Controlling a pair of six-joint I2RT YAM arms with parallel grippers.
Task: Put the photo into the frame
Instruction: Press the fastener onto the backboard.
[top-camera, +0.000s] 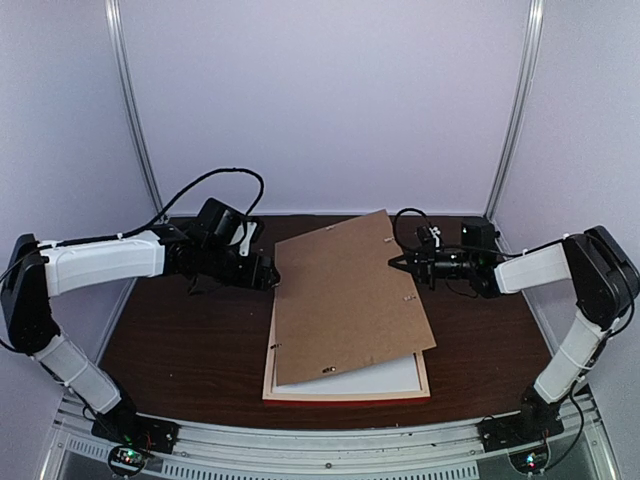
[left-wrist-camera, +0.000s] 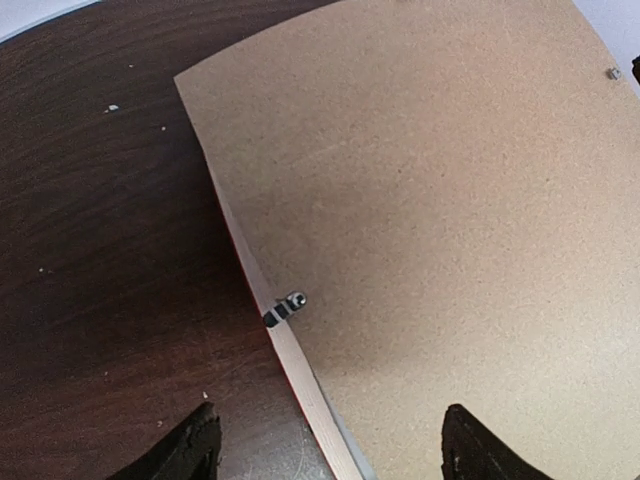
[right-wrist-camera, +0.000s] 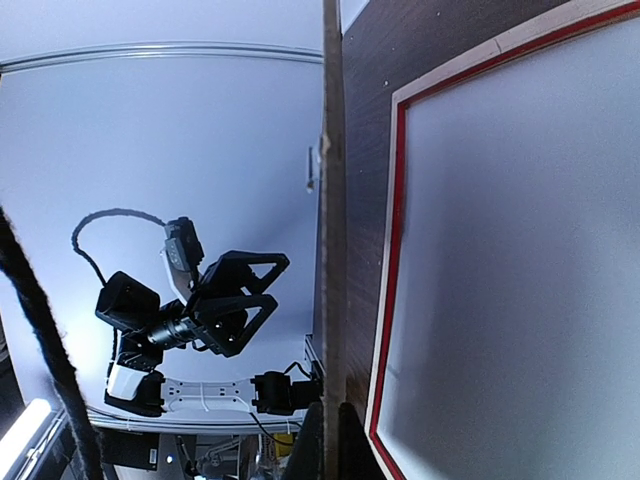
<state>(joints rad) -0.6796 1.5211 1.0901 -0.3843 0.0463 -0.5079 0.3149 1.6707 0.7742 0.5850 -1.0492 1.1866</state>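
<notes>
Brown backing board (top-camera: 350, 300) is leaning above the frame (top-camera: 350, 398), right gripper (top-camera: 400, 264) pinching its edge, left gripper (top-camera: 262, 272) hanging wide beside it. I judge the frame is being opened; next, probably, lifting the board clear.

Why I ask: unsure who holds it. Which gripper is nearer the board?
Right. Right gripper is shut on the board's right edge; left gripper stands open at its left edge.

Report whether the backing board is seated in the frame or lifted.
Lifted: the backing board sits skewed, its right edge raised off the frame by the right gripper.
</notes>
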